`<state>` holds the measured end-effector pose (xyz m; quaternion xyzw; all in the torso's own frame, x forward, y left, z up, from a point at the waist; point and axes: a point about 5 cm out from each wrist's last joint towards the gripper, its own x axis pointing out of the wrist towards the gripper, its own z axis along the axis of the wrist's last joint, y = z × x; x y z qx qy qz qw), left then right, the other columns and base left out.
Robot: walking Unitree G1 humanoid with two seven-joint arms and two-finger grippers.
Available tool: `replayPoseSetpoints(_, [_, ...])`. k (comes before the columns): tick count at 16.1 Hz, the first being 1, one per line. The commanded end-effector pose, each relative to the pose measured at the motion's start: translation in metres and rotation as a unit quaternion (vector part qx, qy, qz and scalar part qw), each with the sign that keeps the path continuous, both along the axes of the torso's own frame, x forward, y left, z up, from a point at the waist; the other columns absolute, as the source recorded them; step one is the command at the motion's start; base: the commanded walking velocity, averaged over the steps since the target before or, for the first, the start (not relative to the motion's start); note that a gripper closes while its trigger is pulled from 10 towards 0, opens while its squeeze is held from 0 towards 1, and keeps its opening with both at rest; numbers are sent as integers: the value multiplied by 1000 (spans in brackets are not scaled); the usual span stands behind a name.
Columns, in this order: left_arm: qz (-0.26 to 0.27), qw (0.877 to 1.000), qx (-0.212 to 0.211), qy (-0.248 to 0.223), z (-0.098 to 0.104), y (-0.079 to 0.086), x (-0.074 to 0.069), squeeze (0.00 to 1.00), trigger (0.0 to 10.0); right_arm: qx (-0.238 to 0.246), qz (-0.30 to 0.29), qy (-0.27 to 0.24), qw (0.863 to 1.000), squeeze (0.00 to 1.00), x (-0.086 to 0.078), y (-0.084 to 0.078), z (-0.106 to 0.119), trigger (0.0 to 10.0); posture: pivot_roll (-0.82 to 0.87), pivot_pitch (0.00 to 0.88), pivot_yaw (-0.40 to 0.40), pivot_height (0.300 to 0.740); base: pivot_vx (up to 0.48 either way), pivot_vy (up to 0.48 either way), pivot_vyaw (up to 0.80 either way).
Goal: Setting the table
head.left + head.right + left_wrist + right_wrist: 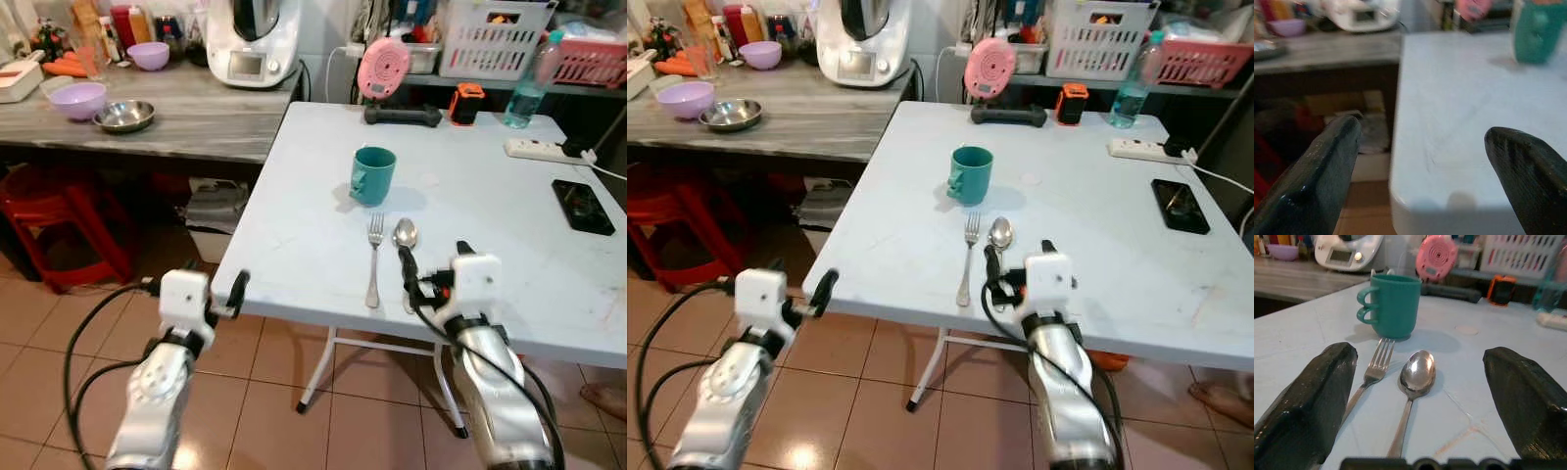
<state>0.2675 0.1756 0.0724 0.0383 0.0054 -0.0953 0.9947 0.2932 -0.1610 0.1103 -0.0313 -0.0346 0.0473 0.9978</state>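
My right hand [423, 279] hovers spread over the spoon's handle at the white table's [294, 235] near edge; my left hand [227, 294] waits spread off its corner. Glossy steel spoon [405, 235] and fork [374, 257] lie parallel before a squat teal mug [373, 175].

A teal cup [373, 175] stands upright on the white desk [490, 225], toward the middle and nearer the left edge than the right; its double-loop handle points to the left edge. Between the cup and the near edge lie a silver fork [374, 258] and a silver spoon [405, 234], side by side and just apart. The fork is on the left, tines toward the cup, handle running to the near edge. The spoon is on the right, bowl up and toward the cup, handle also pointing to the near edge.
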Motion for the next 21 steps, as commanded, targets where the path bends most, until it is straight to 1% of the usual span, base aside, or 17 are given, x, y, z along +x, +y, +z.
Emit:
replayPoseSetpoints(1, [-15, 1000, 2, 3, -2, 2, -4, 0, 10000, 8, -2, 17, 1000, 0, 5, -3, -2, 10000, 24, 0, 4, 740, 0, 0, 0])
replayPoseSetpoints(3, [-48, 999, 13, 10, -7, 7, -14, 0, 10000, 7, 14, 39, 999, 0, 21, 4, 1, 10000, 28, 0, 6, 740, 0, 0, 0])
replayPoseSetpoints(5, [-68, 998, 15, 10, -6, 9, -17, 0, 10000, 20, 29, 50, 998, 0, 33, 16, 5, 10000, 36, 0, 4, 740, 0, 0, 0])
replayPoseSetpoints(6, [-80, 997, 14, 7, -5, 7, -18, 0, 10000, 22, 34, 59, 997, 0, 41, 26, 8, 10000, 41, 0, 1, 740, 0, 0, 0])
replayPoseSetpoints(7, [-92, 996, 10, 1, -2, 4, -20, 0, 10000, 32, 35, 67, 997, 0, 44, 31, 8, 10000, 42, 0, 0, 740, 0, 0, 0])
replayPoseSetpoints(9, [-119, 993, -9, -12, 5, -2, -22, 0, 10000, 40, 26, 100, 994, 0, 51, 38, 4, 10000, 42, 0, 0, 740, 0, 0, 0])
replayPoseSetpoints(10, [-124, 992, -14, -23, 10, -4, -22, 0, 10000, 51, 22, 119, 991, 0, 53, 41, 1, 10000, 42, 0, 0, 740, 0, 0, 0])
replayPoseSetpoints(11, [-126, 991, -13, -32, 13, -5, -20, 0, 10000, 56, 20, 124, 990, 0, 55, 42, 0, 10000, 48, 0, -8, 740, 0, 0, 0])
replayPoseSetpoints(12, [-139, 989, -11, -48, 21, -8, -19, 0, 10000, 51, 21, 138, 989, 0, 56, 44, -2, 10000, 48, 0, -8, 740, 0, 0, 0])
replayPoseSetpoints(13, [-143, 988, -14, -50, 23, -10, -19, 0, 10000, 49, 20, 144, 988, 0, 57, 44, -4, 10000, 48, 0, -8, 740, 0, 0, 0])
replayPoseSetpoints(14, [-156, 986, -15, -54, 26, -13, -18, 0, 10000, 53, 17, 153, 987, 0, 57, 43, -6, 10000, 49, 0, -13, 740, 0, 0, 0])
replayPoseSetpoints(15, [-184, 981, -11, -56, 27, -18, -20, 0, 10000, 53, 12, 159, 986, 0, 58, 41, -8, 10000, 51, 0, -15, 740, 0, 0, 0])
replayPoseSetpoints(17, [-217, 975, -2, -47, 24, -20, -22, 0, 10000, 58, 8, 164, 985, 0, 60, 38, -9, 10000, 51, 0, -16, 740, 0, 0, 0])
replayPoseSetpoints(19, [-256, 965, 19, -48, 22, -22, -22, 0, 10000, 55, 5, 167, 984, 0, 63, 36, -9, 10000, 50, 0, -16, 740, 0, 0, 0])
replayPoseSetpoints(21, [-256, 965, 29, -48, 22, -21, -20, 0, 10000, 53, 6, 168, 984, 0, 65, 36, -7, 10000, 51, 0, -18, 740, 0, 0, 0])
